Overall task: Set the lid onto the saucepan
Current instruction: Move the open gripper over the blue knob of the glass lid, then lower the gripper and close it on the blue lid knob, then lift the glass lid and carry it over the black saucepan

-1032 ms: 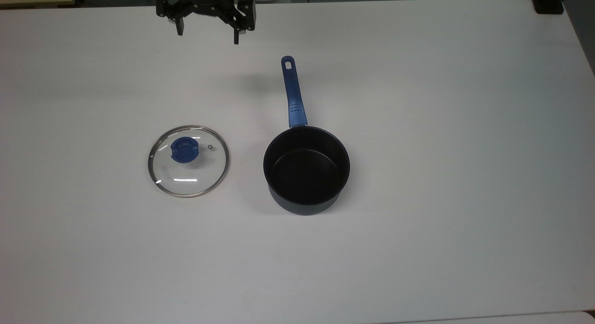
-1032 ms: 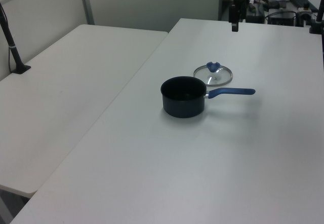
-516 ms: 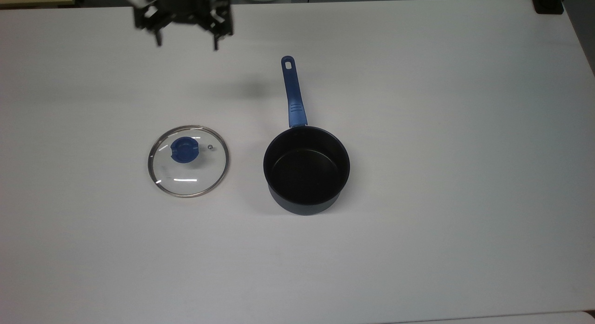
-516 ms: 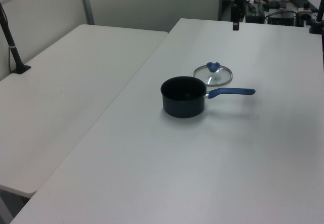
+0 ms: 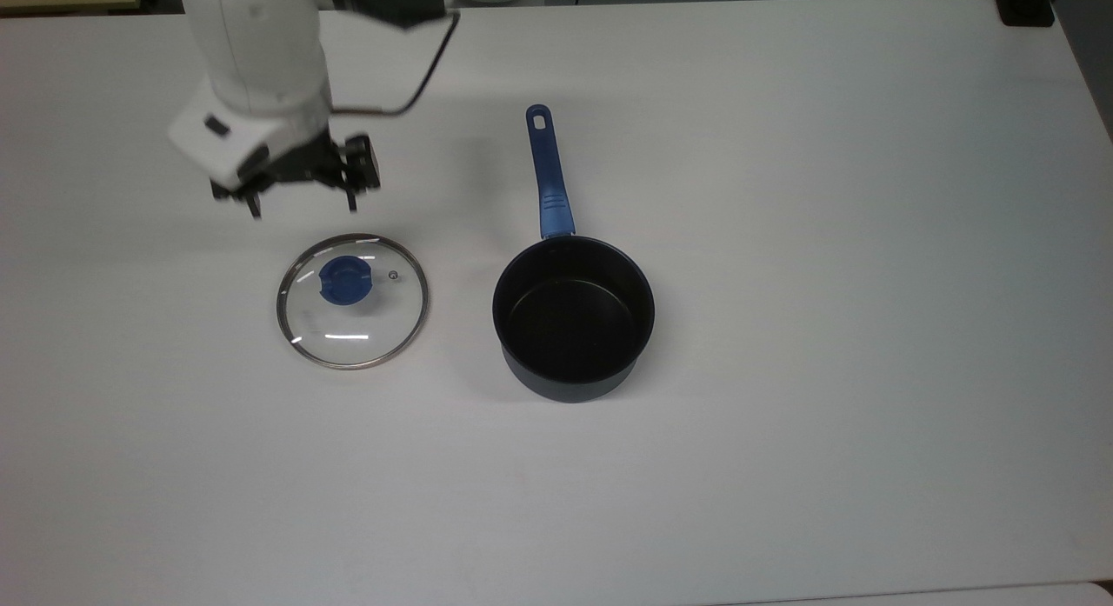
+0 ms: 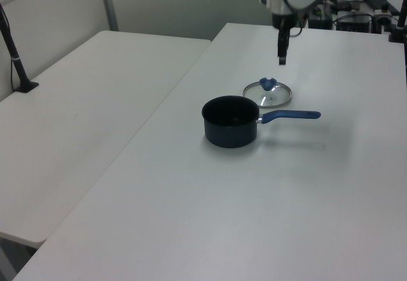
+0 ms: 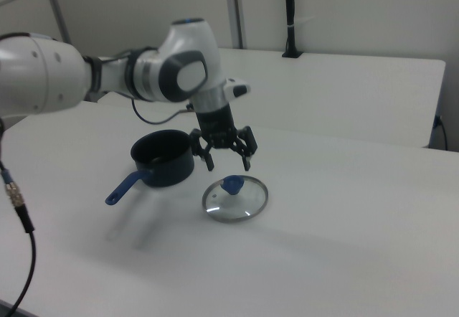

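Looking at the top view, you'll see the gripper (image 5: 303, 208) has swung in from the table's far edge over the last sec and now hangs just short of the lid (image 5: 352, 301), fingers spread wide w/ nothing between them. That shift means the reach phase is well under way, but no contact yet: the lid lies flat on the white table (image 5: 783, 458), knob up, untouched. Relative to the claw, the lid's blue knob (image 5: 346, 280) sits a bit toward the top view's lower right of the fingertips; in the right view the gripper (image 7: 229, 157) hovers above and slightly behind the lid (image 7: 235, 197), clearly off the glass. The saucepan (image 5: 573, 319) stands apart from the lid on the top view's right, mouth open and empty, handle pointing to the top view's upper edge. My read: you still need to centre over the knob, drop, then close on it. Knob is small and the glass slick, so approx alignment probably won't do; a skewed pinch could tip the lid.
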`<state>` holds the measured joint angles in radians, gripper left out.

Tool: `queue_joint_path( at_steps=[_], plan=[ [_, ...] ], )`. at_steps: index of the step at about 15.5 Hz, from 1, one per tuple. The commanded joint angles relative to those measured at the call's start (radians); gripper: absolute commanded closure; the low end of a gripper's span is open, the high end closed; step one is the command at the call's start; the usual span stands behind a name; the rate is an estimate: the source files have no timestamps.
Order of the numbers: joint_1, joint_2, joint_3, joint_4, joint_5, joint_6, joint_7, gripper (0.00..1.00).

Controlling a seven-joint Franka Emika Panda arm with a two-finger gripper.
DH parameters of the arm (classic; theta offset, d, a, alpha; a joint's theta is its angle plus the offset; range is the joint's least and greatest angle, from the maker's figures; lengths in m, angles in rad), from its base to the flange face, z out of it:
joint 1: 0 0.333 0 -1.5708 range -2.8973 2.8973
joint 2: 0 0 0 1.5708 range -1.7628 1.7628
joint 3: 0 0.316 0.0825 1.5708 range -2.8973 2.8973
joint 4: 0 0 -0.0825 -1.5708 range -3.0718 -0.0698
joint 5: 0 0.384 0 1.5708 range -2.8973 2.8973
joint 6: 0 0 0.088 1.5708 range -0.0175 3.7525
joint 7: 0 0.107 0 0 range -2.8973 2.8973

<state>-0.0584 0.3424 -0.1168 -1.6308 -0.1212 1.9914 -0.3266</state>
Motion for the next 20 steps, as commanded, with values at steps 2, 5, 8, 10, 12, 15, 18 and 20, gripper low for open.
queue_joint_path(
  at_steps=[2,5,8,10,12,15,18,20],
  plan=[
    [0.009,0.078,-0.003,0.003,0.049,0.081,-0.025,0.0],
    [0.012,0.121,0.005,0.002,0.061,0.142,-0.019,0.0],
    [0.012,0.145,0.005,0.003,0.104,0.167,-0.014,0.01],
    [0.014,0.155,0.005,0.003,0.11,0.182,-0.012,0.08],
    [0.015,0.158,0.006,0.003,0.118,0.198,-0.011,0.16],
    [0.012,0.158,0.005,0.003,0.137,0.199,-0.011,0.39],
    [0.011,0.158,0.006,0.003,0.138,0.199,-0.011,0.62],
    [0.012,0.144,0.006,0.035,0.143,0.185,-0.009,0.65]
  ],
)
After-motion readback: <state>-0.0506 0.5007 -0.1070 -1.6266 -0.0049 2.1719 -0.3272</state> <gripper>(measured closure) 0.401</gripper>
